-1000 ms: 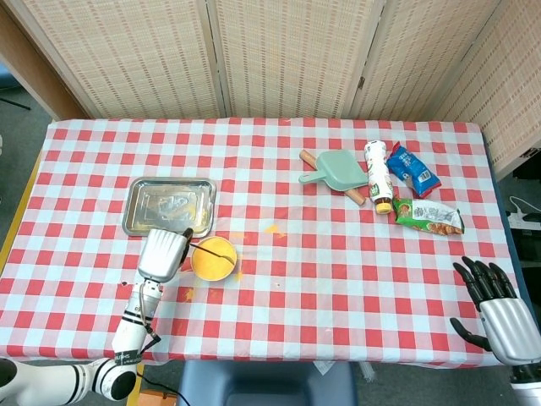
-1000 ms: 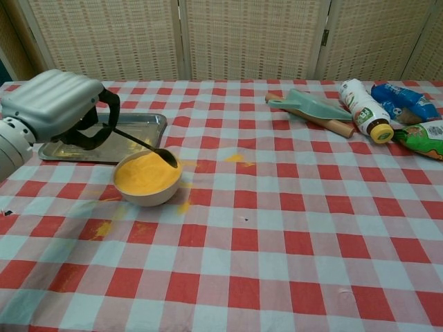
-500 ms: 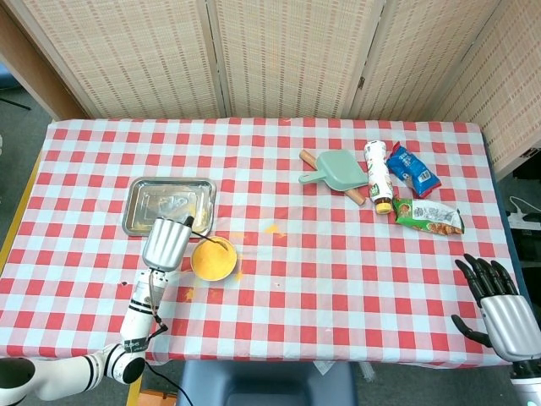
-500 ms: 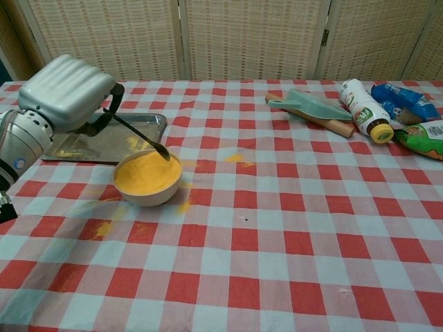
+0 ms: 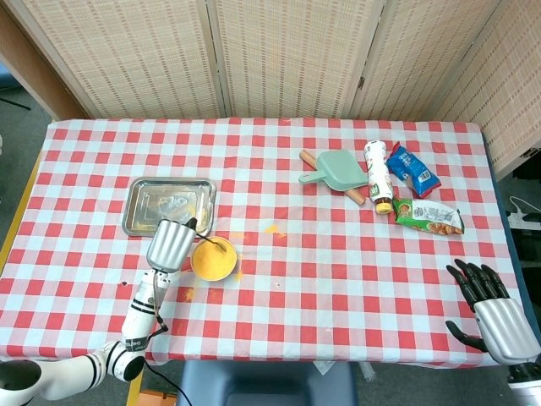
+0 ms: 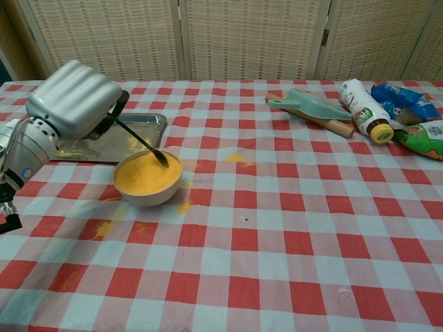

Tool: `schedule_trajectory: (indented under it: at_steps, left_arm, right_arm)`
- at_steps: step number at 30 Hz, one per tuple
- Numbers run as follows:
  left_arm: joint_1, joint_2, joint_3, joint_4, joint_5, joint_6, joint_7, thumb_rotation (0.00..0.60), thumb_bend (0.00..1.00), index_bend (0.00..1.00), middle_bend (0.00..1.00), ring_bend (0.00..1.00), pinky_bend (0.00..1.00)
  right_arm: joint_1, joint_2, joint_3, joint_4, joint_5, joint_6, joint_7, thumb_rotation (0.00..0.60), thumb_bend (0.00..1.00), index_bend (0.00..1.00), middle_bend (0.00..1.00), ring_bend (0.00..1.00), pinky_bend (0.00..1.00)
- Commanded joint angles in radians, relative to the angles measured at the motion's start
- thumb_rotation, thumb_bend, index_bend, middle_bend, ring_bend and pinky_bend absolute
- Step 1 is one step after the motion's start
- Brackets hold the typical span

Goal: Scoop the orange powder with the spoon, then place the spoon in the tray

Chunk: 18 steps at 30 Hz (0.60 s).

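Where the red-and-white checked tablecloth covers the table, the bowl of orange powder serves as the landmark, standing near the front left. Directly behind the bowl, and just beside it, lies the metal tray, with streaks of orange dust on its floor. The left hand hangs above and to the left of the bowl, fingers curled around the handle of the spoon, which slants down so that its tip sits at the powder surface near the bowl's far rim. The right hand is well to the right of the bowl, at the table's front right edge, its dark fingers spread apart and holding nothing. Far to the right and behind the bowl, a green dustpan-shaped scoop rests across a wooden rolling pin; just right of these lie a white bottle, a blue packet and a green snack bag. Small orange spills mark the cloth right of the bowl and in front of it.
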Motion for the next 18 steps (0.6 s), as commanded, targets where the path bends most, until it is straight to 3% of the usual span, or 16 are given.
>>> schedule_trajectory:
  at_steps: [1, 7, 18]
  left_arm:
    - [0.004, -0.004, 0.011, 0.017, 0.023, -0.003, 0.014, 0.600, 0.81, 0.95, 1.00, 1.00, 1.00]
    - [0.024, 0.025, 0.014, -0.033, 0.027, -0.021, 0.059, 0.600, 0.81, 0.95, 1.00, 1.00, 1.00]
    - [0.079, 0.138, 0.016, -0.260, -0.036, -0.051, 0.183, 0.600, 0.81, 0.95, 1.00, 1.00, 1.00]
  right_arm:
    - [-0.002, 0.001, 0.001, 0.000, -0.001, 0.005, 0.002, 0.600, 0.19, 0.00, 0.00, 0.00, 0.00]
    - [-0.001, 0.001, 0.000, 0.003, -0.004, 0.006, 0.007, 0.600, 0.19, 0.00, 0.00, 0.00, 0.00]
    - [-0.002, -0.003, -0.001, 0.000, -0.008, 0.009, -0.005, 0.600, 0.19, 0.00, 0.00, 0.00, 0.00]
